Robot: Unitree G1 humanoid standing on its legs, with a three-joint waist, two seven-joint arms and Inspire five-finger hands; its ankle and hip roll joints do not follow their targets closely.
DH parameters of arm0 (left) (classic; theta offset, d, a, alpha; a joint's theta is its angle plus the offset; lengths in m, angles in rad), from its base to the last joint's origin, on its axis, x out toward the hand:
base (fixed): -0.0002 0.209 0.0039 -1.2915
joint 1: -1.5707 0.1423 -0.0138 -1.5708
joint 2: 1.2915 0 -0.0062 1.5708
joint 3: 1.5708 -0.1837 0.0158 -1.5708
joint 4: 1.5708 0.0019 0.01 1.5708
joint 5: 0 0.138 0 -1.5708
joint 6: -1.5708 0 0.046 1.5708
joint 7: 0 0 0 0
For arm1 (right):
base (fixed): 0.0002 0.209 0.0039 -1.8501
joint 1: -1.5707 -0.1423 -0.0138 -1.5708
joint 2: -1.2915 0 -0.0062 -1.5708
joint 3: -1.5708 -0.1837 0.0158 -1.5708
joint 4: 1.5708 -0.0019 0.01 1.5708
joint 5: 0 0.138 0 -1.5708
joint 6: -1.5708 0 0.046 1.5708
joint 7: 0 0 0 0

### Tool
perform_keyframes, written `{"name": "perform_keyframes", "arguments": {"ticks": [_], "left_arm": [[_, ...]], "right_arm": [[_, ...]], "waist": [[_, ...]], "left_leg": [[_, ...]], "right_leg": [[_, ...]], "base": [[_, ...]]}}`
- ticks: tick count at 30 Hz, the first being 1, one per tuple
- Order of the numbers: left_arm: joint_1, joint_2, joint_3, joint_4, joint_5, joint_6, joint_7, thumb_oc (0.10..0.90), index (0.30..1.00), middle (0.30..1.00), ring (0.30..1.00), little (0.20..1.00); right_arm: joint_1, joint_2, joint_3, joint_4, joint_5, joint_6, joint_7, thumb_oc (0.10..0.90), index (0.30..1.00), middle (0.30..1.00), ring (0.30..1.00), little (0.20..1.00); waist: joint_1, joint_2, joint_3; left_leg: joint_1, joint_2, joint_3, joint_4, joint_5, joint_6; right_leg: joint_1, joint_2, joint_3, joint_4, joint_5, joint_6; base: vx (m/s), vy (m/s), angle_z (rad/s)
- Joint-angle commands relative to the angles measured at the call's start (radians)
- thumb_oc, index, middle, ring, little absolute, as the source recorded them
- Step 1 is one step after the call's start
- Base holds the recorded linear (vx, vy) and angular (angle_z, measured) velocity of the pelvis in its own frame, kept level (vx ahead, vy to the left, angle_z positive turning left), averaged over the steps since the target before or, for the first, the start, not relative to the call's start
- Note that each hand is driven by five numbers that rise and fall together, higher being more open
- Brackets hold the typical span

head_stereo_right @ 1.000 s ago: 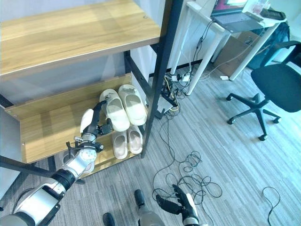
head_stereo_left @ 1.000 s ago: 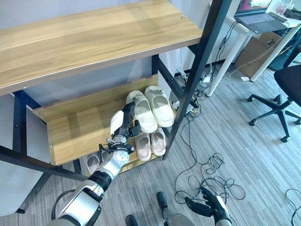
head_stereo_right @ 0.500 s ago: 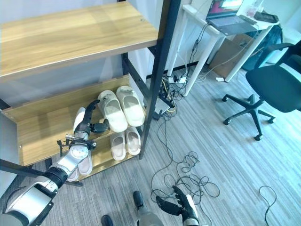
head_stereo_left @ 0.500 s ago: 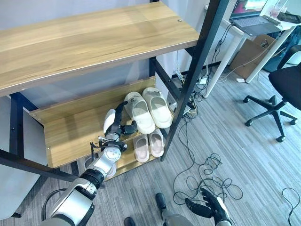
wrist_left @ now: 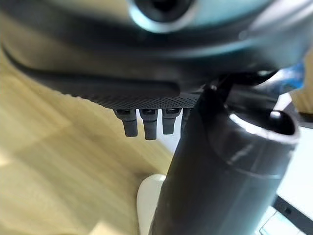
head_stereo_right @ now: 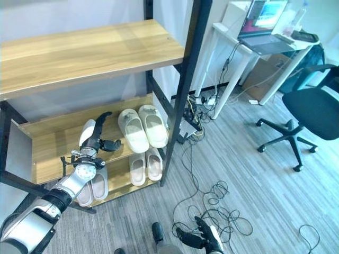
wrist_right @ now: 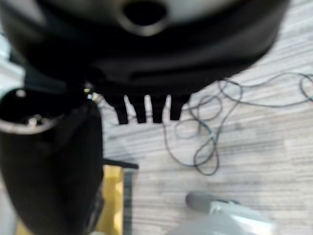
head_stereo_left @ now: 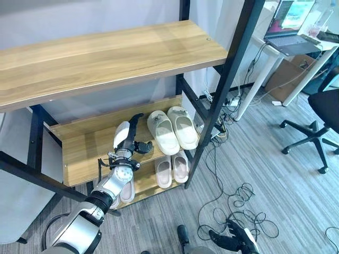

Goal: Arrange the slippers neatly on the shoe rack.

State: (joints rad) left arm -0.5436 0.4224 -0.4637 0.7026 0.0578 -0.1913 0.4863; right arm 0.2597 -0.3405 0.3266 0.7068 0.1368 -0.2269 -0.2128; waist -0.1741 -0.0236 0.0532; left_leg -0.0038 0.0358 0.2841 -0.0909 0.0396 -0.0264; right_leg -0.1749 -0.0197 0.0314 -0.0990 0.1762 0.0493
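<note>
Centre of the frame, the cream slippers (head_stereo_left: 173,130) sit paired on the shoe rack (head_stereo_left: 95,145) middle shelf. The left hand (head_stereo_left: 128,142), fingers spread and empty, hovers just beside them, drawing back and leaving them in place. The right hand (head_stereo_left: 233,242) hangs relaxed, lower right.

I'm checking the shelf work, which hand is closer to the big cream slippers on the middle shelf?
Left. The left hand hovers over the shelf just beside the cream slippers; the right hand hangs low over the floor, well away.

Six slippers on the shoe rack (head_stereo_left: 106,58): two cream slippers (head_stereo_left: 172,130), two pinkish slippers (head_stereo_left: 172,170), two pale slippers (head_stereo_right: 92,185).
</note>
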Motion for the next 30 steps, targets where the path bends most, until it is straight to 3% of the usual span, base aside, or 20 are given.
{"name": "perform_keyframes", "arguments": {"ticks": [1,11,13,16,20,21,25,30], "left_arm": [[0.003,0.008,0.097,-0.138,-0.077,-0.118,0.035,0.800,0.900,0.900,0.900,0.900],[0.265,-0.005,0.168,-0.400,-0.312,-0.178,-0.131,0.800,0.900,0.900,0.900,0.900],[0.371,0.005,0.192,-0.478,-0.452,-0.186,-0.235,0.800,0.900,0.900,0.900,0.900],[0.430,0.018,0.218,-0.515,-0.483,-0.183,-0.267,0.800,0.900,0.900,0.900,0.900],[0.493,0.040,0.255,-0.527,-0.564,-0.180,-0.335,0.800,0.900,0.900,0.900,0.900],[0.534,0.055,0.275,-0.521,-0.637,-0.163,-0.404,0.800,0.900,0.900,0.900,0.900],[0.558,0.101,0.293,-0.436,-0.583,-0.144,-0.423,0.800,0.900,0.900,0.900,0.900],[0.578,0.096,0.323,-0.283,-0.569,-0.125,-0.438,0.800,0.900,0.900,0.900,0.900]], "right_arm": [[0.016,-0.002,-0.035,-0.009,0.020,-0.027,-0.007,0.800,0.900,0.900,0.900,0.900],[-0.028,0.055,-0.044,0.087,0.013,0.008,-0.009,0.800,0.900,0.900,0.900,0.900],[-0.051,0.077,-0.041,0.146,0.024,0.022,-0.004,0.800,0.900,0.900,0.900,0.900],[-0.075,0.096,-0.045,0.213,0.033,0.032,-0.004,0.800,0.900,0.900,0.900,0.900],[-0.083,0.113,-0.042,0.271,0.033,0.037,0.002,0.800,0.900,0.900,0.900,0.900],[-0.082,0.120,-0.041,0.302,0.033,0.047,0.019,0.800,0.900,0.900,0.900,0.900],[-0.082,0.129,-0.041,0.349,0.034,0.055,0.040,0.800,0.900,0.900,0.900,0.900],[-0.098,0.131,-0.048,0.399,0.037,0.059,0.052,0.800,0.900,0.900,0.900,0.900]], "waist": [[0.016,0.011,-0.048],[0.071,-0.010,-0.073],[0.098,-0.022,-0.086],[0.118,-0.029,-0.092],[0.136,-0.034,-0.098],[0.145,-0.033,-0.103],[0.154,-0.028,-0.112],[0.158,-0.016,-0.117]], "left_leg": [[-0.032,0.022,-0.094,0.004,-0.048,-0.047],[0.006,0.015,-0.116,0.004,-0.050,-0.039],[0.017,0.014,-0.123,0.004,-0.053,-0.037],[0.021,0.012,-0.134,0.004,-0.053,-0.035],[0.026,0.010,-0.144,0.004,-0.052,-0.035],[0.031,0.009,-0.147,0.004,-0.053,-0.035],[0.037,0.002,-0.157,0.004,-0.053,-0.035],[0.038,-0.006,-0.171,0.004,-0.051,-0.031]], "right_leg": [[0.085,-0.034,-0.066,0.012,-0.147,0.098],[0.135,-0.036,-0.098,0.014,-0.145,0.097],[0.152,-0.036,-0.113,0.013,-0.147,0.098],[0.161,-0.038,-0.124,0.015,-0.149,0.097],[0.173,-0.039,-0.135,0.015,-0.150,0.097],[0.178,-0.042,-0.140,0.015,-0.152,0.097],[0.192,-0.047,-0.149,0.016,-0.153,0.095],[0.195,-0.054,-0.156,0.017,-0.150,0.096]], "base": [[0.02,0.035,0.04],[-0.01,0.033,0.09],[-0.05,0.030,0.04],[-0.04,0.020,0.08],[-0.04,0.016,0.13],[-0.04,0.025,0.12],[-0.04,0.023,0.08],[-0.05,0.032,0.14]]}}
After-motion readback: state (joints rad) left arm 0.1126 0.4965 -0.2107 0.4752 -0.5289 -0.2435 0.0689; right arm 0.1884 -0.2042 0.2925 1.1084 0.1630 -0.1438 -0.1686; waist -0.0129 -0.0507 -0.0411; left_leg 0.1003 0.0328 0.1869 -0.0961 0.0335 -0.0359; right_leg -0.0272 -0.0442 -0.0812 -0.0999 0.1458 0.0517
